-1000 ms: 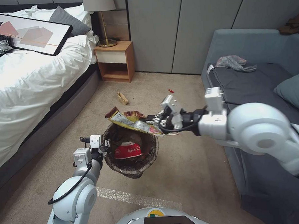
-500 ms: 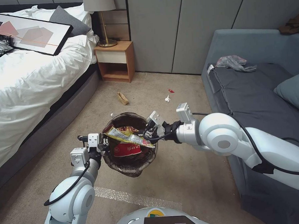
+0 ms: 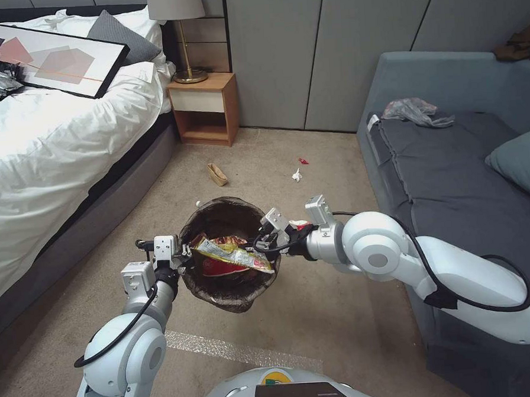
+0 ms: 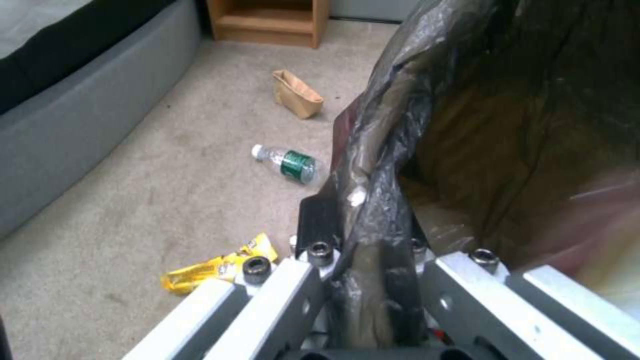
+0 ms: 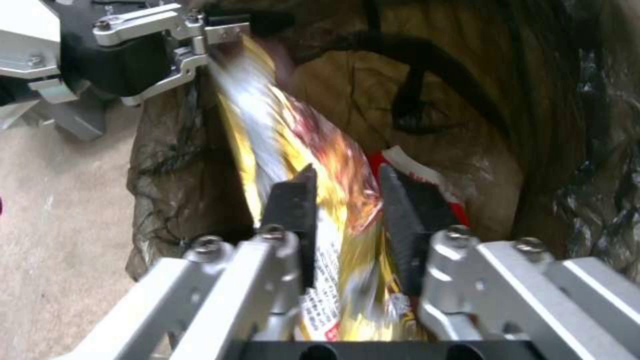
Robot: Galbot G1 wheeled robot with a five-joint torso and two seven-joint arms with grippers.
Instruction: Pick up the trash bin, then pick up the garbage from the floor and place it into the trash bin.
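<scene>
While the left gripper (image 3: 185, 251) pinches the bag-lined rim of the trash bin (image 3: 227, 212) and holds it off the floor (image 3: 318, 302), the right gripper (image 5: 347, 200) reaches over the bin's mouth with its fingers (image 5: 293, 205) set on either side of a yellow snack bag (image 3: 232, 256). That bag lies slanted across the opening, over a red-and-white wrapper (image 3: 218, 267) down inside the liner. On the floor beyond the bin lie a tan paper carton (image 3: 217, 174), a white tissue (image 3: 297, 174) and a small red scrap (image 3: 302, 160). From the left wrist, a clear bottle (image 4: 287, 162) with a green label and another yellow wrapper (image 4: 213, 267) lie on the carpet near the bed (image 3: 48, 133).
</scene>
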